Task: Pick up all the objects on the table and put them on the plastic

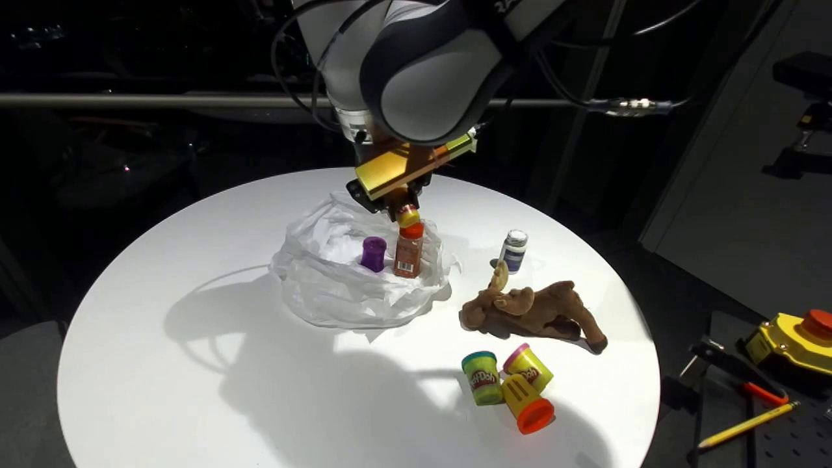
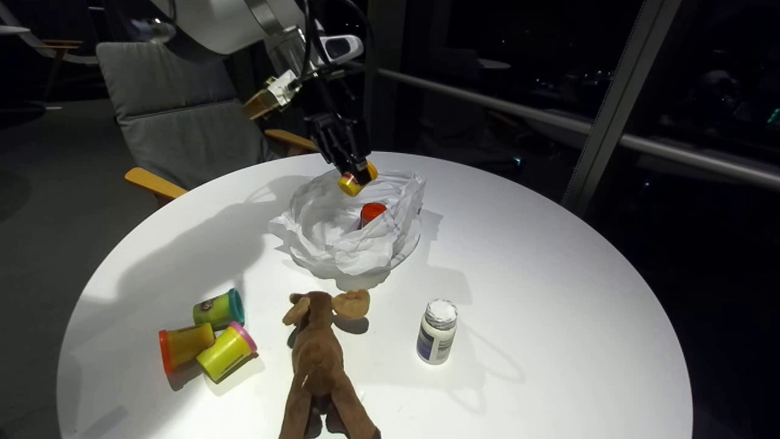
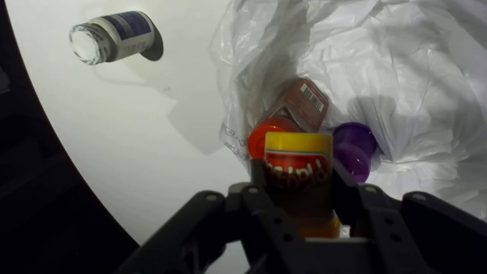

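The gripper (image 3: pixel 298 171) clasps a yellow tub (image 3: pixel 298 142) over the crumpled plastic (image 1: pixel 351 299), in which a purple tub (image 1: pixel 373 255) and red-capped bottle (image 1: pixel 408 255) rest.

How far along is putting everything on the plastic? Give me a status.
Partly done: the purple tub and red-capped bottle rest on the plastic. In hand: the tool grips a yellow tub above it, not yet set down. Left: the green tub, pink-lidded tub, orange-lidded tub, white bottle and brown plush toy on the tabletop.
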Controlling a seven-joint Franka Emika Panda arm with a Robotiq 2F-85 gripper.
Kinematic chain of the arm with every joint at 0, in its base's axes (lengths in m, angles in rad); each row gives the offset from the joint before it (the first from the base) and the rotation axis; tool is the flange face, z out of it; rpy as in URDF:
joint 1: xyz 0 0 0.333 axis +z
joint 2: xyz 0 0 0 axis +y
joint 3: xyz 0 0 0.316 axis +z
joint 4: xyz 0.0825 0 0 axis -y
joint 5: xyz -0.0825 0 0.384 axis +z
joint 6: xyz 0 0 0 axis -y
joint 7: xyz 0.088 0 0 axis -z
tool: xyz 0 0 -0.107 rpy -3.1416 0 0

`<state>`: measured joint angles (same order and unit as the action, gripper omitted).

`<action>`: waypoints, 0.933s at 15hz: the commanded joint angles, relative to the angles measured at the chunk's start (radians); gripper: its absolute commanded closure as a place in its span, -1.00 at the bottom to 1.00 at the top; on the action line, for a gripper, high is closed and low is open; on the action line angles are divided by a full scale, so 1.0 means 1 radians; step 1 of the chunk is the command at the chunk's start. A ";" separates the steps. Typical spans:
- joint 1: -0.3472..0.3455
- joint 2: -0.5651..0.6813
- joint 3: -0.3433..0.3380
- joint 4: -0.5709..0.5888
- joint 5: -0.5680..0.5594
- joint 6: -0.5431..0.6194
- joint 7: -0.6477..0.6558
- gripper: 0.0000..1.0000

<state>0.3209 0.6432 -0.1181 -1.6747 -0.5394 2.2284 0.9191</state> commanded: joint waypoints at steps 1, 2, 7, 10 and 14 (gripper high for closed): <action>-0.055 0.152 0.034 0.209 0.101 -0.018 -0.094 0.64; -0.058 0.172 0.041 0.236 0.126 -0.013 -0.120 0.64; -0.043 0.258 0.053 0.365 0.195 -0.012 -0.197 0.64; -0.045 0.318 0.072 0.440 0.250 -0.014 -0.254 0.64; -0.043 0.427 0.055 0.542 0.301 -0.048 -0.282 0.64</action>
<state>0.2793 0.9697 -0.0490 -1.2642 -0.2825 2.2238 0.6800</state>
